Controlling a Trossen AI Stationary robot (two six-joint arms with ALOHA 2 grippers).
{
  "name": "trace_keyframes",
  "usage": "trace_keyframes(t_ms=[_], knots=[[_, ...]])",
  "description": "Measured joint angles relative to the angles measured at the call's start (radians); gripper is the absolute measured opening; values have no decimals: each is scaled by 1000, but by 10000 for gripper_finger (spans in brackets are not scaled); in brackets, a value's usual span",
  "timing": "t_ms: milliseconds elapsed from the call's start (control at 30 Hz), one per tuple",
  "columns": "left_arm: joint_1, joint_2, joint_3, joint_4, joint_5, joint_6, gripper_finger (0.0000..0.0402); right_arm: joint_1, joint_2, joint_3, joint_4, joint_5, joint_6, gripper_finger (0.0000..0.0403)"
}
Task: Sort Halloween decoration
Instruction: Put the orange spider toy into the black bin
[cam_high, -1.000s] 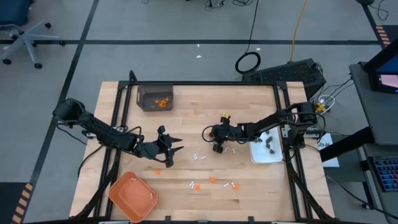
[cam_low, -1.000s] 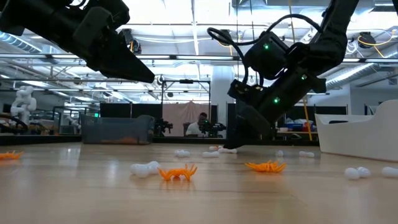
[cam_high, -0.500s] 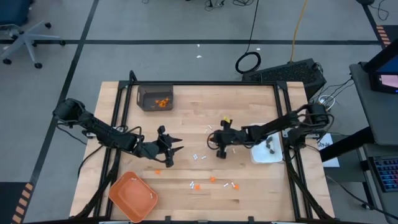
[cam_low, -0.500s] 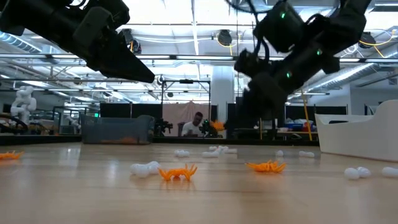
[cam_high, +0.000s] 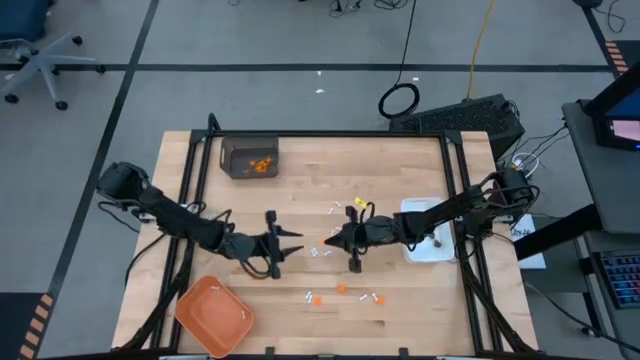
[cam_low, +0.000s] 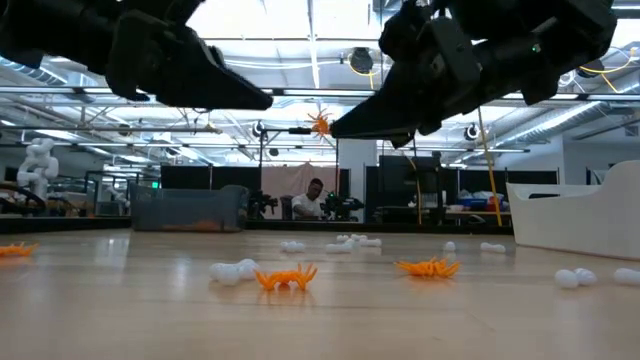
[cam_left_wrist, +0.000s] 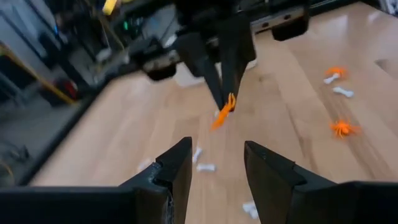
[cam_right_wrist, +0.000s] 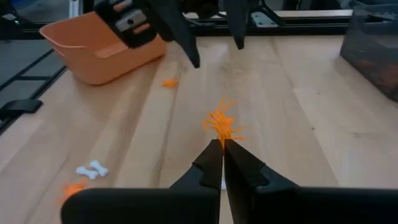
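One spiky orange bit (cam_right_wrist: 222, 123) hangs pinched above the table; white sticks (cam_high: 322, 252) and orange bits (cam_low: 286, 277) lie scattered

Grey taped floor (cam_high: 250, 40), office chair (cam_high: 35, 55), seemingly a workshop with ceiling lights (cam_low: 310, 25).

Wooden table (cam_high: 310, 170): orange tray (cam_high: 212, 316), dark bin (cam_high: 249, 157), white dish (cam_high: 428, 244), scattered orange bits (cam_high: 341, 288), white sticks (cam_high: 321, 253).
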Motion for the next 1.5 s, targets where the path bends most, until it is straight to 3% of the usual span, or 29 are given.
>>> trace_keyframes(t_ms=[133,267,467,967,1133,1367,1500], knots=[[-6,81,38,123,-17,104,146,21,0,0,15,1,-6,0],[-6,158,109,133,-3,176,146,38,0,0,29,2,-15,0],[-6,221,191,80,3,179,146,48,-1,0,29,14,-23,0],[12,219,190,18,-1,102,144,48,-1,0,29,14,-30,0],[25,219,190,11,1,98,109,48,-1,0,36,14,-37,0],[28,219,190,11,30,102,17,48,-1,1,36,14,-37,0],[28,219,190,10,34,102,9,49,-1,1,27,14,-38,2]])
